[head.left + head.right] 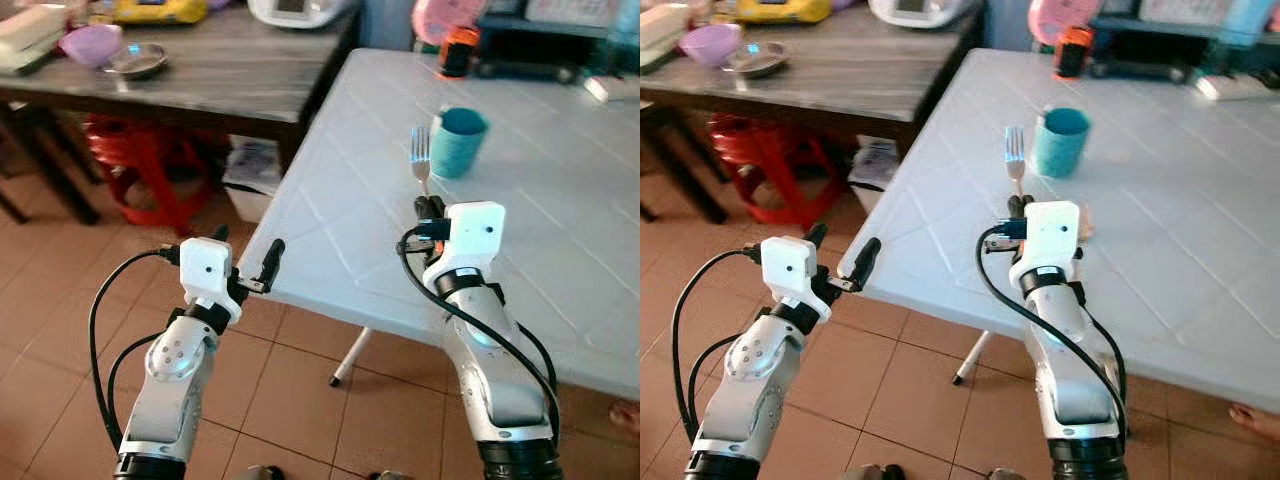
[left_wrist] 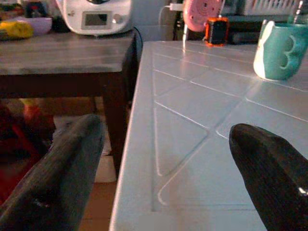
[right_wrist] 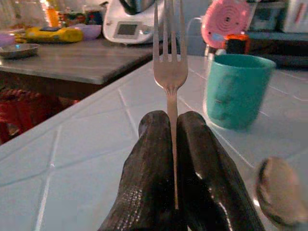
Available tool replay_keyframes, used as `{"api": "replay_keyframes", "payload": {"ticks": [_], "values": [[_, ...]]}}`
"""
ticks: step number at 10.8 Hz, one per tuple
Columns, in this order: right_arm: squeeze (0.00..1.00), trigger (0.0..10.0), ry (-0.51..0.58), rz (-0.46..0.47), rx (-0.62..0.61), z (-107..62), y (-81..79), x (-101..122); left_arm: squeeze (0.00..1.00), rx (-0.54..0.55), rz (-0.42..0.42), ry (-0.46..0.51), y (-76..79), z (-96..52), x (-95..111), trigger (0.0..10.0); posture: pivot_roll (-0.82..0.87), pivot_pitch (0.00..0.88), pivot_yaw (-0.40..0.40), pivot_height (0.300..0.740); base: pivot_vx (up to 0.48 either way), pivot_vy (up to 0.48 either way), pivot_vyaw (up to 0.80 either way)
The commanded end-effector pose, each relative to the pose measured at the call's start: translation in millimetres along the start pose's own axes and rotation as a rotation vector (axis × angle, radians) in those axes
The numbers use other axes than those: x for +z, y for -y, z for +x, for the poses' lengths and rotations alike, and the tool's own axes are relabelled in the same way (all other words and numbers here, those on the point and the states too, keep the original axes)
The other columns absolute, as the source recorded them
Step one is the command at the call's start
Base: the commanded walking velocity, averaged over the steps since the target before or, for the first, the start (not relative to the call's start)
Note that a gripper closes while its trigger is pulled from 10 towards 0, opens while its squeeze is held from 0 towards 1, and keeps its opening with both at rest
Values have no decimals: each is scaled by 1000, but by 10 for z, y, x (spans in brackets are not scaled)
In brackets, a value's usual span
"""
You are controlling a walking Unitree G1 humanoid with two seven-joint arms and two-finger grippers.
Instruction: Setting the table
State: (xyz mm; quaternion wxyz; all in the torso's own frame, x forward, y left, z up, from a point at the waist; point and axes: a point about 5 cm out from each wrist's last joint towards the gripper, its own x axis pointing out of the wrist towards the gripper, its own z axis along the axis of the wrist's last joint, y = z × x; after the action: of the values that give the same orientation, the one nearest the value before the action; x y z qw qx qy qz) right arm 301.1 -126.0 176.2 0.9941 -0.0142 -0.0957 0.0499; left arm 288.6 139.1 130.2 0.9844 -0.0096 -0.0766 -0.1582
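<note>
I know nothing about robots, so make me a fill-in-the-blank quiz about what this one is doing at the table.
1. The right gripper is shut on a ____.
2. The teal cup stands on the ____ table.
3. The left gripper, at the table's corner, has its fingers ____.
4. The fork's tines point past the ____.

Missing words: fork; white; open; cup

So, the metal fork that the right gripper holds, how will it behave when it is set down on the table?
The fork looks like thin stiff metal, so it probably will not bend. The right gripper pinches only its narrow handle, tines pointing out, so it may pivot or slip. On the smooth white table it could slide, and should lie flat rather than roll.
</note>
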Motion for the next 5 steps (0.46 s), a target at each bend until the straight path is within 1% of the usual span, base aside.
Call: {"api": "replay_keyframes", "payload": {"ticks": [1, 2, 3, 5], "values": [[0, 10000, 23, 6, 8, -3, -12, 36, 0, 9, 3, -21, -24, -9, -29, 10000, -13, 105, 61, 740, 0, 0, -531], [0, 10000, 20, 7, 7, -2, -12, 28, 0, 5, 2, -24, -10, -9, -36, 10000, -12, 105, 61, 740, 0, 0, -500], [0, 10000, 19, 8, 8, -3, -21, 23, 0, 2, 1, -24, -9, -9, -34, 10000, -11, 106, 62, 740, 0, 0, 0], [0, 10000, 19, 10, 10, 0, -37, 14, 0, -6, 8, -26, -14, -6, -29, 10000, -7, 106, 66, 740, 0, 291, 0]]}}
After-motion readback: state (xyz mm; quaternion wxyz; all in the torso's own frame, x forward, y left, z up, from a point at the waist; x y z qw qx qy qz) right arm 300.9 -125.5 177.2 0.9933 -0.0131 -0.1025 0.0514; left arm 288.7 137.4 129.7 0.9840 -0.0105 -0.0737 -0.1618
